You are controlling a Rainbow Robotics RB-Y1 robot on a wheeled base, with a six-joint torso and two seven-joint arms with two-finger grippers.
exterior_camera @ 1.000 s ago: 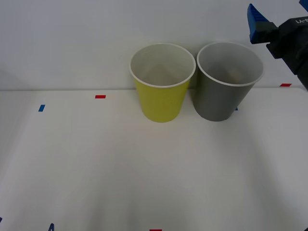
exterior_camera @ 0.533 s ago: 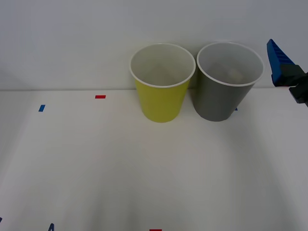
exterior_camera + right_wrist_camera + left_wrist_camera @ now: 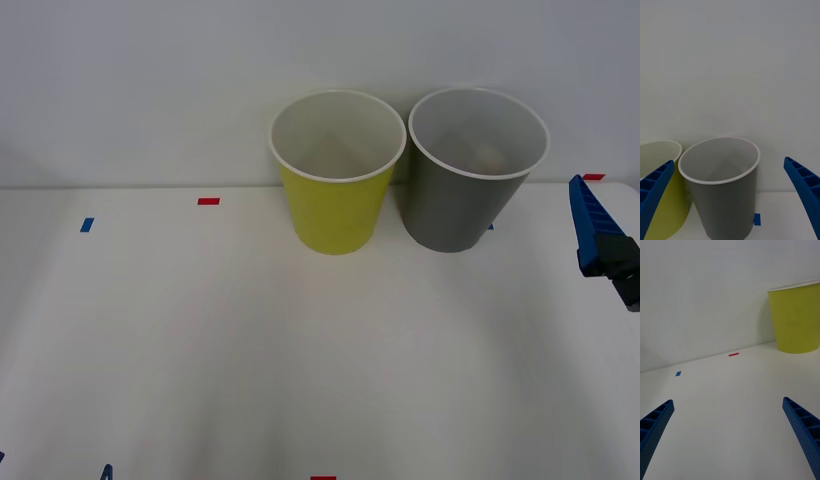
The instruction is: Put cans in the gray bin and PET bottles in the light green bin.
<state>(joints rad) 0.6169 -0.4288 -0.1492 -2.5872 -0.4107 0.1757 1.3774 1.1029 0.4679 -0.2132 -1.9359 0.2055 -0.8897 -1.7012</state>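
1. At the far edge of the worktop (image 3: pixel 200 330), the light green bin (image 3: pixel 337 170) and the gray bin (image 3: pixel 476 170) stood upright, side by side and nearly touching, the gray one on your robot's right.
2. A faint pale shape lay deep inside the gray bin; whether it was the can could not be told. No can or PET bottle lay on the worktop.
3. Your right claw (image 3: pixel 730 198) was released and empty, its fingers spread wide, just right of the gray bin and above its rim, facing the wall behind the bin.
4. Your left claw (image 3: pixel 730 435) was likewise spread and empty, low over the worktop, left of the light green bin.
5. Judged step: the sorting appeared finished or between items.
6. The next move called for locating any remaining item, or else parking both arms.
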